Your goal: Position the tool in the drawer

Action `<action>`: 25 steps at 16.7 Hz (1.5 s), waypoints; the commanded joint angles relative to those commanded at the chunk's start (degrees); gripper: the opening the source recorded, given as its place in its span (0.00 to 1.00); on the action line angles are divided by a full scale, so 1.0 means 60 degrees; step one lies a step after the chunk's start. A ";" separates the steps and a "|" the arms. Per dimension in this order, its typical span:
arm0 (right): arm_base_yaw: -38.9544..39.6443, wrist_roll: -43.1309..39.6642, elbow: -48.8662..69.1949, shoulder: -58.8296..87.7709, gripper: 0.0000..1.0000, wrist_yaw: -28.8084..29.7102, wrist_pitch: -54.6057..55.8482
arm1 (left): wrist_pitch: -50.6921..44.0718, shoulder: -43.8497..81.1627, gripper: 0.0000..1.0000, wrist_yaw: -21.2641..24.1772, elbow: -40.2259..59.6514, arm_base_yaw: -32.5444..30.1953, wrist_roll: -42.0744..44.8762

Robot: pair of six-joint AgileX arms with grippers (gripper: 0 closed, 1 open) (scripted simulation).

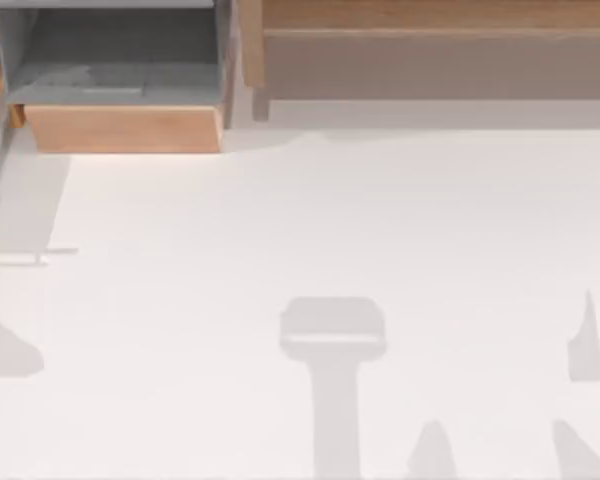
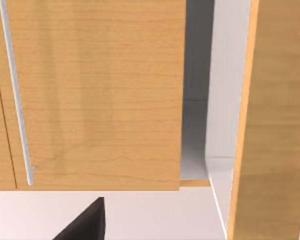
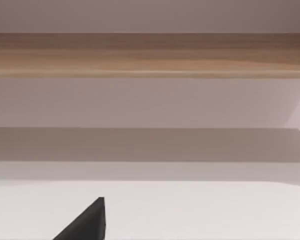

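There is one white table [image 1: 280,220], and it takes most of the top view. Some grey shadows lie on it, the largest one T-shaped, near the middle of the front edge [image 1: 332,340].

There is one wide brown wooden unit [image 1: 430,20]. It stands along the far edge, from the middle to the right side. In the right wrist view, one long wooden board [image 3: 150,55] runs across, with pale surfaces above and below it.

There is one drawer [image 1: 125,128]. It is at the far left of the table, just beside the wide unit, and it stands pulled out. Its light-tan front panel faces the table, and the grey floor and walls behind the panel lie uncovered.

The left wrist view looks at two wooden panels. The bigger panel [image 2: 100,90] carries one thin metal bar [image 2: 15,100].

There are two grippers. Of the left gripper [image 2: 87,222] one black wedge shows, close before the bigger panel. Of the right gripper [image 3: 87,222] the same kind of wedge shows, pointed toward the long board. How wide either gripper stands, I cannot tell.
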 joint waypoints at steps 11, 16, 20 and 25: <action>0.0000 0.0000 0.0000 0.0000 1.00 0.0000 0.0000 | -0.0017 0.0012 0.47 -0.0024 0.0030 -0.0024 0.0000; 0.0000 0.0000 0.0000 0.0000 1.00 0.0000 0.0000 | -0.0017 0.0012 0.10 -0.0024 0.0030 -0.0024 0.0000; 0.0000 0.0000 0.0000 0.0000 1.00 0.0000 0.0000 | -0.0017 0.0012 0.00 -0.0024 0.0030 -0.0024 0.0000; 0.0000 0.0000 0.0000 0.0000 1.00 0.0000 0.0000 | -0.0017 0.0012 0.00 -0.0024 0.0030 -0.0024 0.0000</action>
